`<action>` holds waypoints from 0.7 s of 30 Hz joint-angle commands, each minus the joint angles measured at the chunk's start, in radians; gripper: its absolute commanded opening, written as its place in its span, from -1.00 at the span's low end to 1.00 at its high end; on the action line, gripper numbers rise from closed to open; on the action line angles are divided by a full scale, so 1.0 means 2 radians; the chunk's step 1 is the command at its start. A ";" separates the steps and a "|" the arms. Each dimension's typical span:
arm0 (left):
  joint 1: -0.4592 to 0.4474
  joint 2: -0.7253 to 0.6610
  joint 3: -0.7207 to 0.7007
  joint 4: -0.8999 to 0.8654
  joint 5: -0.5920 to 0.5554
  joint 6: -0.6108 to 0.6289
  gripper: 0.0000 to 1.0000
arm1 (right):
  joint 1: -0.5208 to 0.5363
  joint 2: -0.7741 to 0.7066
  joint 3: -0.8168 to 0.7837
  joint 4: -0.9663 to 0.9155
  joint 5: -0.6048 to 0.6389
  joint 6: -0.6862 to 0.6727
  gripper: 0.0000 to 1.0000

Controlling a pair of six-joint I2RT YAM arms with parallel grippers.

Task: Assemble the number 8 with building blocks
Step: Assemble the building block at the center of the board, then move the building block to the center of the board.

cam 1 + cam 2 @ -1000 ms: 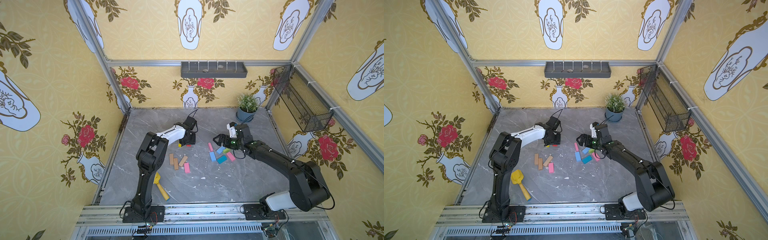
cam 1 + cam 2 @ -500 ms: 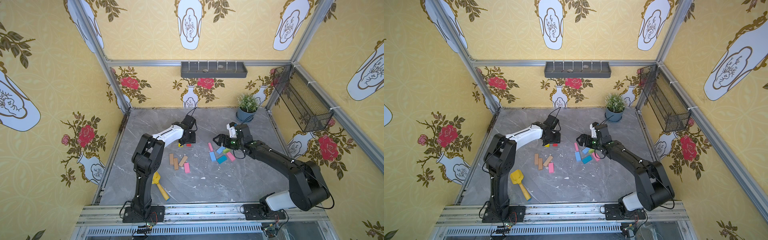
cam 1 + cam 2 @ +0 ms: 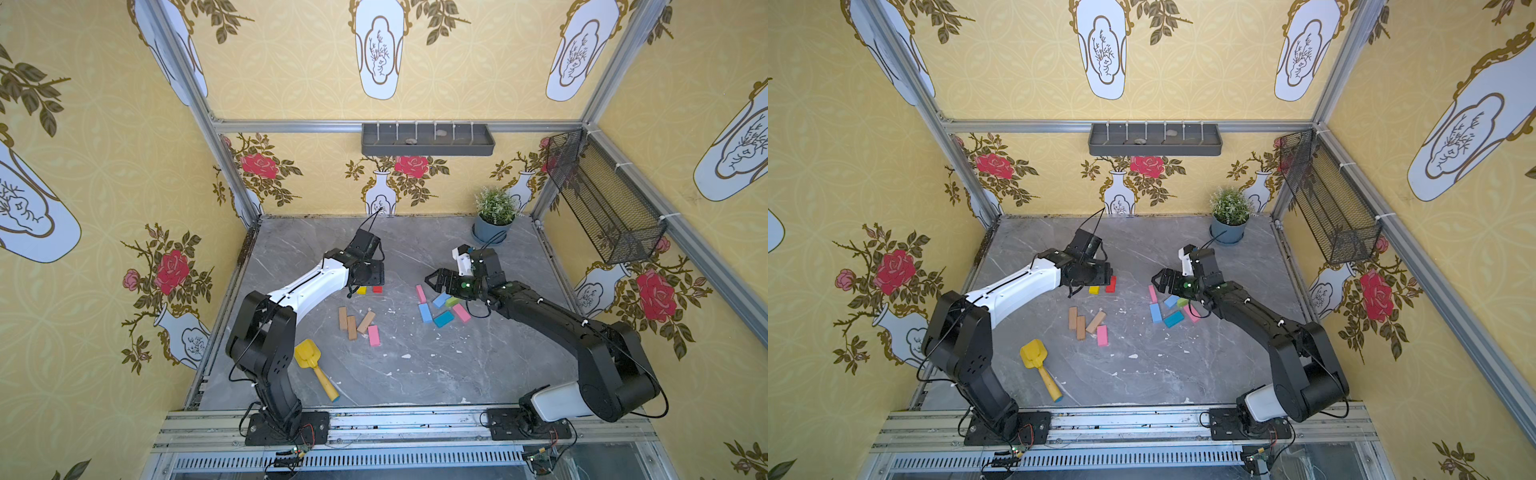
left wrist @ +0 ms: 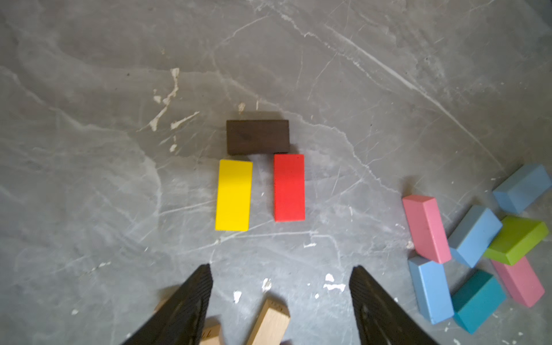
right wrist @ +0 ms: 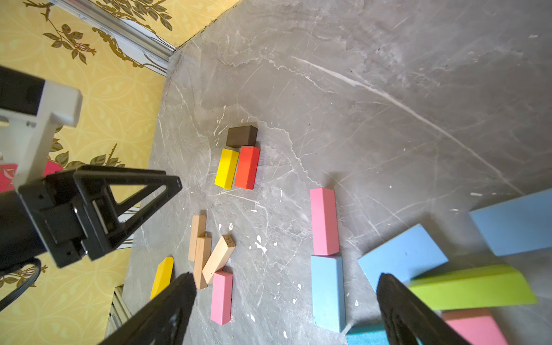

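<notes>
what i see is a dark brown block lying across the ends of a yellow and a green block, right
Not green: in the left wrist view the dark brown block lies across the ends of a yellow block and a red block.

Only a narrow gap between red brick [image 4: 289, 187] and yellow brick [image 4: 233, 195] lying alongside it. Dark brown brick [image 4: 257, 136] across the red brick's far end, touching or nearly so. Beyond that, bare table [image 4: 328, 59] to the back wall. Open strip between the red brick and the pink and blue pile [image 4: 475, 236] on its right-arm side. Frontward of the red brick, tan bricks [image 3: 352, 327] in the way. Above the red brick, left gripper [image 4: 280, 267] hanging clear, fingers spread, nothing between.
</notes>
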 commanded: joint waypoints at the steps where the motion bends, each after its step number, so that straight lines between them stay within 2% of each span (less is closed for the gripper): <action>1: 0.002 -0.039 -0.047 0.000 -0.021 -0.010 0.56 | 0.002 0.000 0.003 0.016 -0.007 -0.010 0.95; 6: 0.003 -0.112 -0.128 -0.001 -0.027 -0.030 0.61 | 0.012 0.006 0.006 0.014 -0.008 -0.018 0.95; 11: 0.003 -0.139 -0.169 0.002 -0.020 -0.044 0.61 | 0.031 0.019 0.018 0.002 0.002 -0.031 0.95; 15: -0.001 -0.144 -0.176 0.012 0.001 -0.046 0.60 | 0.046 0.022 0.027 -0.013 0.017 -0.042 0.95; 21: -0.037 -0.122 -0.149 0.019 0.028 -0.038 0.61 | 0.050 0.013 0.026 -0.016 0.028 -0.043 0.95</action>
